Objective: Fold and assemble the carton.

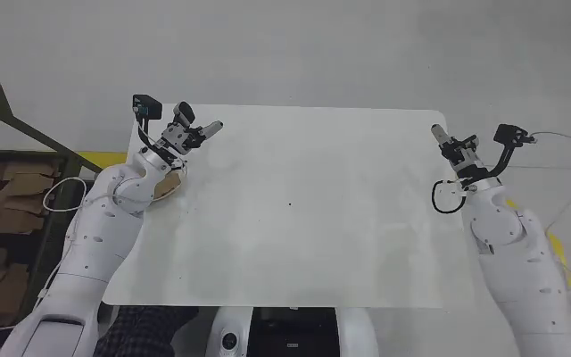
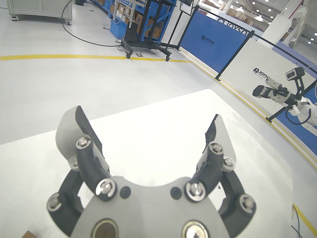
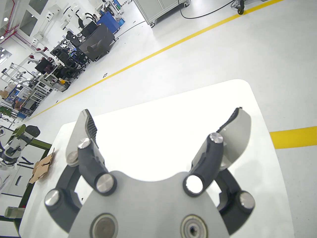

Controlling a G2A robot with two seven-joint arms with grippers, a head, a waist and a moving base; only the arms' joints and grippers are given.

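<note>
A flat brown cardboard carton point(image 1: 169, 184) lies at the white table's point(image 1: 294, 205) left edge, partly hidden under my left arm. In the right wrist view the carton point(image 3: 41, 168) shows at the far table edge, and a corner of the carton point(image 2: 29, 234) shows in the left wrist view. My left gripper point(image 1: 201, 119) hangs over the far left corner of the table, beyond the carton, open and holding nothing point(image 2: 148, 117). My right gripper point(image 1: 438, 133) is at the far right corner, also open with nothing in it point(image 3: 162, 112), a table's width from the carton.
A green-framed rack point(image 1: 27, 170) with more brown cardboard point(image 1: 25, 189) stands off the table's left side. The table corners are rounded. A yellow floor line point(image 3: 173, 43) runs beyond the table.
</note>
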